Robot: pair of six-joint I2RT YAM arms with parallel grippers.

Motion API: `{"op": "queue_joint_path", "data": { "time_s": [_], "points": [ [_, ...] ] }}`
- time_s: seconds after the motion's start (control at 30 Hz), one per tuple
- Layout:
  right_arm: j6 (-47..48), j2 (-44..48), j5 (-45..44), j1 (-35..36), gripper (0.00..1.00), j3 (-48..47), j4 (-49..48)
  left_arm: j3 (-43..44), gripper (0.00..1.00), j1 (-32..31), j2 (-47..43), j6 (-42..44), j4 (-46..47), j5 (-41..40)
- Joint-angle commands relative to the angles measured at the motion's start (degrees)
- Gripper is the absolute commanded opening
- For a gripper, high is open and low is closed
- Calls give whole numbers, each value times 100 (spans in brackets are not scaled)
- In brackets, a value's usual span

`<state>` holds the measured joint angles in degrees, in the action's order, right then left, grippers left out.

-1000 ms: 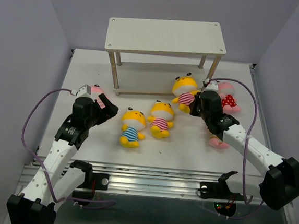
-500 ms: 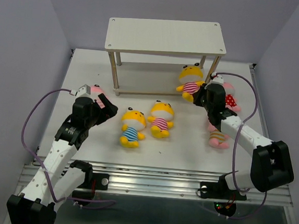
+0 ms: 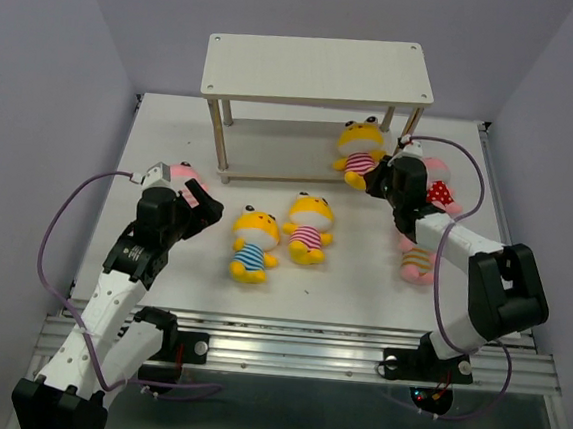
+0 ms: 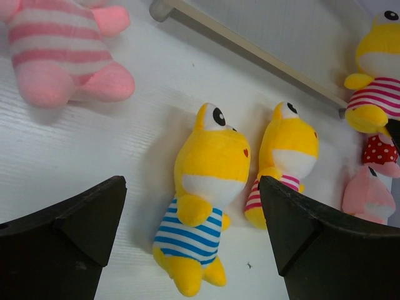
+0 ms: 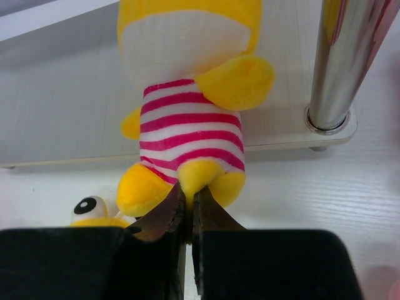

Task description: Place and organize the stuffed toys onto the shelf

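Note:
The shelf [image 3: 319, 69] stands at the back of the table, and its top board is bare. My right gripper [image 3: 378, 179] is shut on the foot of a yellow toy in pink stripes [image 3: 360, 151]. It holds that toy at the right front edge of the lower board [image 5: 62, 112], beside a shelf leg [image 5: 340, 62]; the jaws pinch the foot [image 5: 189, 194]. My left gripper [image 3: 201, 212] is open and empty. A blue-striped yellow toy [image 4: 206, 200] and a second pink-striped yellow toy [image 4: 284, 159] lie beyond it. A pink striped toy [image 4: 59, 53] lies to its left.
A pink toy in red polka dots [image 3: 438, 186] lies right of my right gripper. Another pink toy [image 3: 415, 261] lies partly under the right arm. Purple cables loop off both arms. Walls close in the table on the left, right and back.
My right gripper has carried the pink-striped yellow toy back and slightly down, to the shelf's lower board. The left arm has barely moved.

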<state>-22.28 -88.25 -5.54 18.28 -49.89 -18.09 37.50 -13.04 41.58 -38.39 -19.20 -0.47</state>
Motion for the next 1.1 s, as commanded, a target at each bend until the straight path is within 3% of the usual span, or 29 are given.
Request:
{"op": "queue_joint_path", "data": {
  "time_s": [0.0,0.63,0.8,1.07],
  "points": [
    [13,-96,70,-88,2,-390,-679,82,99,3,-71,60,48,-67],
    [-127,-685,-140,-194,6,-645,-942,74,99,3,-1,121,83,21],
    [-171,-773,-246,-194,19,-706,-925,65,99,3,78,130,127,21],
    [-224,-790,-246,-299,27,-680,-872,47,99,3,96,130,180,196]
  ]
}}
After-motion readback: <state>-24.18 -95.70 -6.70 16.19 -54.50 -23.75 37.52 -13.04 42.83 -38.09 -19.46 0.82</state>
